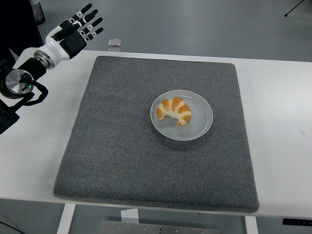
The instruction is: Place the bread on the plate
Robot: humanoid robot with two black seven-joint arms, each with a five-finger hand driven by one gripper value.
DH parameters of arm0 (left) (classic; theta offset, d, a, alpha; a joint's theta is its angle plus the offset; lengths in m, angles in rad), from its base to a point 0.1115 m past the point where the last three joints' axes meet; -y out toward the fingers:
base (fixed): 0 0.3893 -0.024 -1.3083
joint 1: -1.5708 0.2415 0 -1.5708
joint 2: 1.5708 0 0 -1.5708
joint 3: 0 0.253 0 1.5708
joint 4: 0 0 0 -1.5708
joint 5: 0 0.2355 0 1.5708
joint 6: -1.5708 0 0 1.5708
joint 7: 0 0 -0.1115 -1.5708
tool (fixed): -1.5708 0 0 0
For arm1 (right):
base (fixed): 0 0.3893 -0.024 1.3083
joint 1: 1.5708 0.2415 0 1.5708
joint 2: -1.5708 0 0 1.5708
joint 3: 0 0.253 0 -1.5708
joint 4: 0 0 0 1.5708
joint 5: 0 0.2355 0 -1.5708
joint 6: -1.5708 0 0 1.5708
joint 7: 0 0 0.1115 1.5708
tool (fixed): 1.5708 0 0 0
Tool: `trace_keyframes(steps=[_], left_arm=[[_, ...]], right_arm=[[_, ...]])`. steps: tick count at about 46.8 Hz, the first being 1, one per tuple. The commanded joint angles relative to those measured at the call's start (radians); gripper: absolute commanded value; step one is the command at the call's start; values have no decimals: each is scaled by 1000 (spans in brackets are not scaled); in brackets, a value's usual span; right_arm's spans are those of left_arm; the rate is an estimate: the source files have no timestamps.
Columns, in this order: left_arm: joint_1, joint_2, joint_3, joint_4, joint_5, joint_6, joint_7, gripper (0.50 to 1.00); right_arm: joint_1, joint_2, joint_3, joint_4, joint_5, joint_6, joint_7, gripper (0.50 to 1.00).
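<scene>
From the head view, a smooth white desk (282, 122) carries a large square mat of dark grey felt (122, 146), its surface coarse and fibrous, its corners rounded, its near edge showing some thickness. Right of the mat's middle rests a shallow round plate of pale grey-blue glazed material (201, 124), glossy, with a raised rim. On the plate's left half lies the bread (174, 110), a golden-brown crescent-shaped croissant with paler cream bands across its ridged back; its two tips point toward the near side and its curved back faces the far side. It sits wholly inside the rim.

The left hand (74, 30), black-fingered with a white palm shell and a metallic wrist collar, is raised at the picture's upper left, past the mat's far-left corner. Its fingers (90, 22) are stretched out straight and fanned apart, holding nothing. The black arm (19, 85) behind it, with round jointed housings, runs down to the left edge over the bare desk. The croissant lies well apart from this hand, to its right and nearer the camera, with a broad stretch of mat between them.

A small clear block-like object (115, 44) stands at the desk's far edge, just beyond the mat.
</scene>
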Motion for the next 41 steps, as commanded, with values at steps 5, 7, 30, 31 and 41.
trace_keyframes(steps=[5, 7, 30, 31, 41], left_arm=[[4, -31, 7, 99, 50, -1, -58, 994], [4, -47, 7, 129, 65, -2, -66, 996], [21, -223, -1, 258, 99, -48, -163, 1000], [21, -223, -2, 258, 99, -50, -163, 1000], [32, -237, -5, 268, 89, -56, -196, 1000]], right_arm=[[0, 0, -1, 0, 4, 2, 0, 952], [0, 0, -1, 0, 5, 2, 0, 952], [0, 0, 0, -2, 8, -2, 0, 952], [0, 0, 0, -2, 9, -2, 0, 954], [0, 0, 3, 0, 9, -1, 1, 952]])
